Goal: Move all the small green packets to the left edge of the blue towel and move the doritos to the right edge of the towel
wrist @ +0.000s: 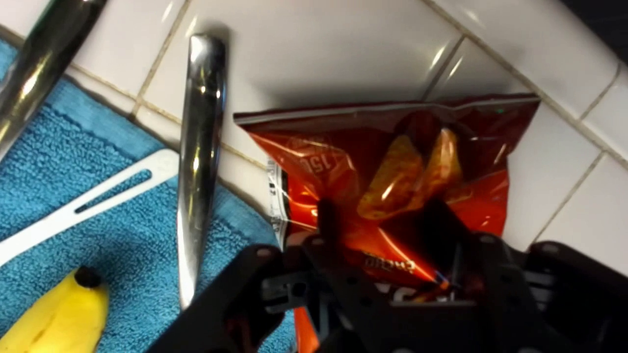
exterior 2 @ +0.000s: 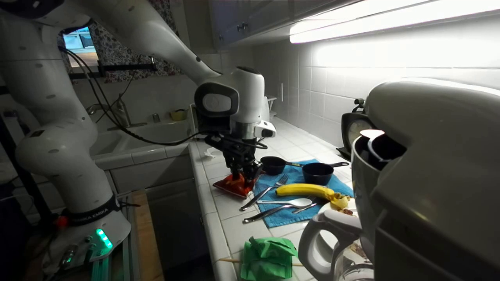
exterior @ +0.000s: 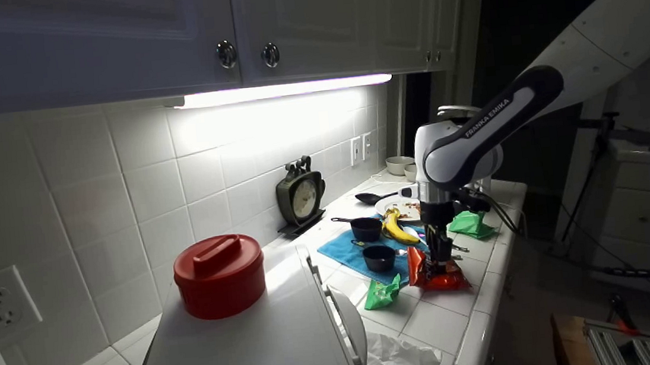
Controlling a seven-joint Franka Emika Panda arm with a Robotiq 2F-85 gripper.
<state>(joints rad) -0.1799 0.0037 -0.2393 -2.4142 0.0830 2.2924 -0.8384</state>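
- The gripper (wrist: 381, 215) is down at the red chip bag (wrist: 392, 171); we see its fingers apart, one on each side of the bag's middle, with puckered wrapper between them. Whether they pinch it, we cannot tell.
- The red chip bag lies on the white tiled table (exterior: 442, 314), right at the edge of the blue towel (exterior 2: 285, 220). Whether a bit of it overlaps the cloth, we cannot say for sure.
- In an exterior view we find a green packet (exterior: 380, 295) on the table, just beside the blue towel and near the red chip bag.
- In both exterior views we see a bunched green bundle (exterior 2: 267, 257) on the table beyond the opposite side of the blue towel, well apart from the red chip bag; we cannot tell if it is one packet or several.
- On the blue towel we see a small black pan (exterior: 367, 229) and, near it, another black pan (exterior: 379, 258), both upright.
- A banana (exterior 2: 304, 190) lies on the blue towel, its torn end reaching a white plate (exterior: 381, 207) with bits of food.
- A white spoon (exterior 2: 300, 202) lies near a fork (exterior 2: 267, 190) whose handle reaches onto the table.
- Farther off we see a kitchen scale (exterior: 304, 196) and a red lidded pot (exterior: 221, 282).
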